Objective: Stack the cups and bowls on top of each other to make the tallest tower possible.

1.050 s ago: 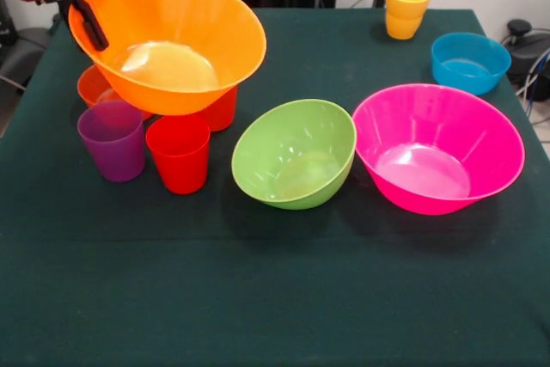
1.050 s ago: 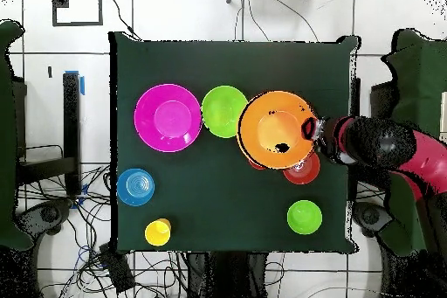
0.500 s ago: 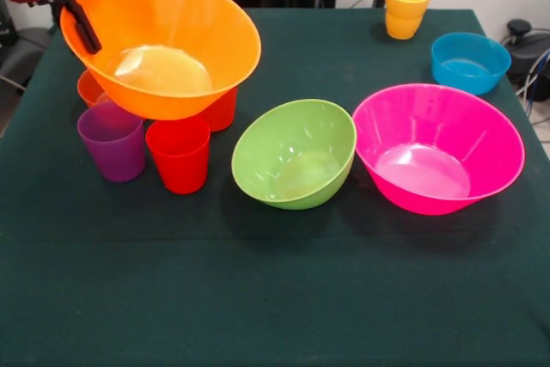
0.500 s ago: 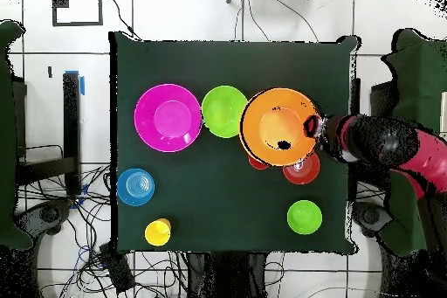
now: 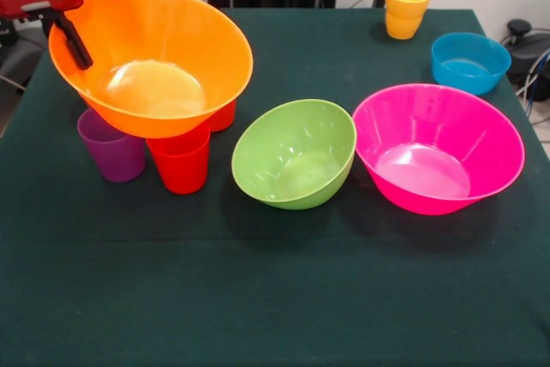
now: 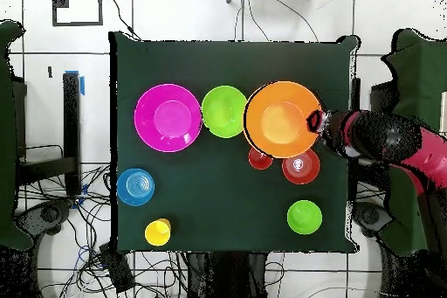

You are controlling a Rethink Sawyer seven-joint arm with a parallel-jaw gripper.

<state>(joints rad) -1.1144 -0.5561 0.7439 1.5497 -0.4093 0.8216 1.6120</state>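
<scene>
My gripper is shut on the left rim of the large yellow-orange bowl, which hangs tilted above the cups. Under it in the front view stand a purple cup, a red cup and an orange-red cup behind. To the right on the cloth sit the light green bowl and the large pink bowl. The small orange bowl and small green bowl show only from overhead. No tower stands.
A small blue bowl and a yellow cup stand at the far right of the front view. The green cloth table ends close behind the gripper. Cables lie on the floor around it.
The held orange bowl has moved left and lower in the front view, now covering the small orange bowl and the cups' tops. Nothing else moved.
</scene>
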